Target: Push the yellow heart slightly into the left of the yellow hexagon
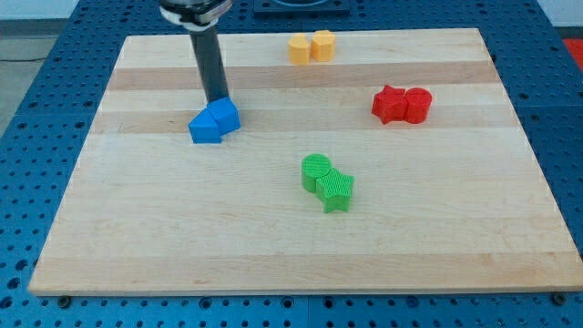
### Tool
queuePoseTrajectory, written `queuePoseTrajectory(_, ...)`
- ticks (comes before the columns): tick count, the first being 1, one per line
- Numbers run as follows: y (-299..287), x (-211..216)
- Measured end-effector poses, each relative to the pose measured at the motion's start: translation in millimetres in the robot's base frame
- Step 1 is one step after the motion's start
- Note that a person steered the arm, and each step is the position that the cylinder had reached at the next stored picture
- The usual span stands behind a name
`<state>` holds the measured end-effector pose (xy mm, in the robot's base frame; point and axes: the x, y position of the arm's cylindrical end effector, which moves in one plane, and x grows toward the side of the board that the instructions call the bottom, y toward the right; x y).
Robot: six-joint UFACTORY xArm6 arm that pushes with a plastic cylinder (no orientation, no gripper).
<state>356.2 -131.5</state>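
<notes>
Two yellow blocks stand side by side and touching near the view's top edge of the wooden board (137, 237). The left one looks like the yellow heart (299, 49). The right one looks like the yellow hexagon (323, 44). My rod comes down from the view's top left, and my tip (217, 99) rests at the top edge of a pair of blue blocks. It is far to the left of and below the yellow blocks.
Two blue blocks touch each other, a triangle-like one (206, 128) and a cube-like one (225, 114). A red pair sits at the right, a star-like block (390, 104) and a cylinder (418, 105). A green cylinder (316, 170) touches a green star (337, 189) in the middle.
</notes>
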Motion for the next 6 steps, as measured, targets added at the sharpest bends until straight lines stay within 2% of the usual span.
queuePoseTrajectory(1, -7, 3)
queuePoseTrajectory(2, -3, -19)
queuePoseTrajectory(4, 53, -83)
queuePoseTrajectory(5, 91, -103)
queuePoseTrajectory(6, 108, -104)
